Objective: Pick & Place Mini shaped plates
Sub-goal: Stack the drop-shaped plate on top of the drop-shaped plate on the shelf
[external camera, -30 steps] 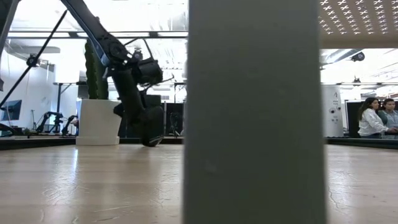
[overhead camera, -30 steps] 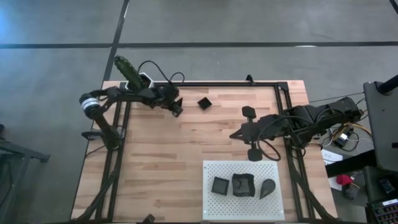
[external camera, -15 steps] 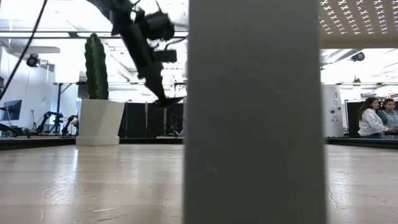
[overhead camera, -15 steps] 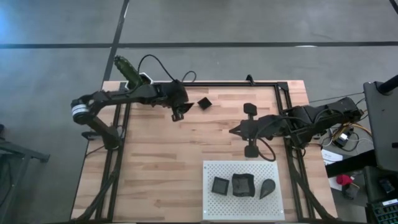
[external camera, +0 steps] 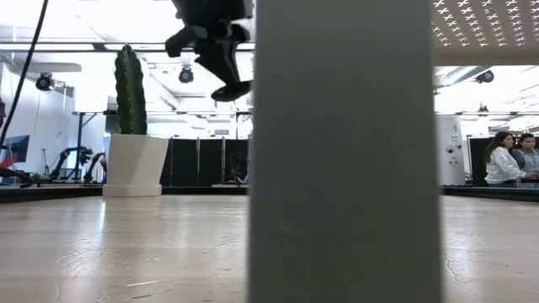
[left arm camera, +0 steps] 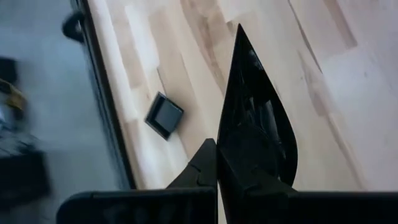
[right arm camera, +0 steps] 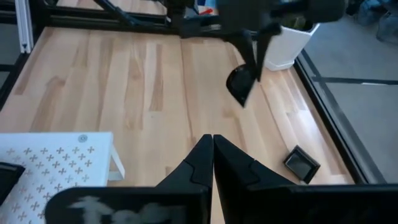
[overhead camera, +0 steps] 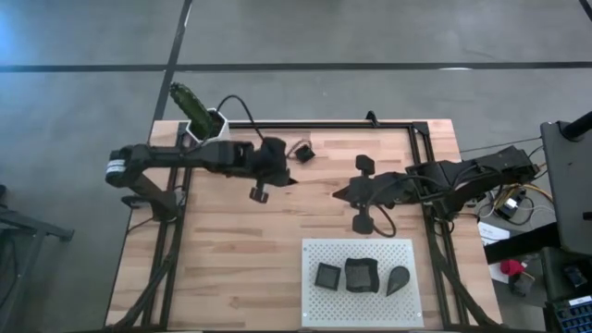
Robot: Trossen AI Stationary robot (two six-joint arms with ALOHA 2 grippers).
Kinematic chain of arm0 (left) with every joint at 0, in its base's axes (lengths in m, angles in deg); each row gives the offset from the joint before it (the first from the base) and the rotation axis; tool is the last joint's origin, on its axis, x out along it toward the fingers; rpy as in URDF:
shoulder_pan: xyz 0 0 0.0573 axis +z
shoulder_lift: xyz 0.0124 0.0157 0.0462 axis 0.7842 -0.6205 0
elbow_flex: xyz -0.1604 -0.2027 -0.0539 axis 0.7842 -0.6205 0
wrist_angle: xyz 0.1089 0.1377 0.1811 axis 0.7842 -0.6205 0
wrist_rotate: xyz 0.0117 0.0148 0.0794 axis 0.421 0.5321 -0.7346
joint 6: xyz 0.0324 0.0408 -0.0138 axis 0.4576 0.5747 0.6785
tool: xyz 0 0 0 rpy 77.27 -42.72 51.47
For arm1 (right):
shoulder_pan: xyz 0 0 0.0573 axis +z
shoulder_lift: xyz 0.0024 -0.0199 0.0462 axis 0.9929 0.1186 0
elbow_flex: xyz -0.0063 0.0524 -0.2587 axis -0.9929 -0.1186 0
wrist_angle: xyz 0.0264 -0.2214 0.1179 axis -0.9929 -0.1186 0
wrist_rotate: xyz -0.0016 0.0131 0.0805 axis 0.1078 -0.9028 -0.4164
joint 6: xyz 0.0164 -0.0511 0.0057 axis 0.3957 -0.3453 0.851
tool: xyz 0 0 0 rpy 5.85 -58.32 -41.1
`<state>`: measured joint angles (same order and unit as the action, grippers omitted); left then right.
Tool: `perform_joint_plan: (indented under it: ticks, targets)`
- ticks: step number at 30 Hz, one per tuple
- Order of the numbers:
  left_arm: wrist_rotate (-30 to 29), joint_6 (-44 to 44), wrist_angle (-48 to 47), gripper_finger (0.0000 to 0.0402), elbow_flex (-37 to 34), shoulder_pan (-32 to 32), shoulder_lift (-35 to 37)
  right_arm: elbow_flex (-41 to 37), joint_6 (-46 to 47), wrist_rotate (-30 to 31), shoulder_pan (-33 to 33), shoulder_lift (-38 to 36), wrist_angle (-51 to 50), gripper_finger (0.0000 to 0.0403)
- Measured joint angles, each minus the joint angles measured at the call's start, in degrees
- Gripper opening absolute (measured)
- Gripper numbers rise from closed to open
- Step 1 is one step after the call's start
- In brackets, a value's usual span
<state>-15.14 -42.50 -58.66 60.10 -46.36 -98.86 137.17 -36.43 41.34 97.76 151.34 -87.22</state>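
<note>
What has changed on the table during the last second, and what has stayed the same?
The left gripper, shut on a teardrop plate, rose from table level and moved toward the table's middle. The right gripper, shut, edged slightly toward it. The loose square plate and the three plates on the white board did not move.

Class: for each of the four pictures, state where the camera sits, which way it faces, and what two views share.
High: above the table, facing straight down; both arms, left hand, right hand show.
Low: at tabletop height, facing level toward the cactus pot; one arm hangs above.
Left wrist: on that wrist, facing its held teardrop plate.
Right wrist: on that wrist, facing across the table at the left arm.
Shared: both wrist views show the loose square plate.
</note>
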Motion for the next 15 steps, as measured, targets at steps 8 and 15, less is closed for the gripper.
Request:
perform_joint_plan:
  ticks: [8, 15]
  targets:
    - [-4.8, 2.4, 1.2, 0.0000, 0.0, -5.9, 0.0, -0.4, -1.2, -0.2, -0.2, 0.4, 2.1, 0.0056]
    - [-9.0, 3.9, 4.4, 0.0000, -0.1, -8.3, 0.0, -2.9, -2.9, 0.2, -0.9, 2.5, 9.6, 0.0107]
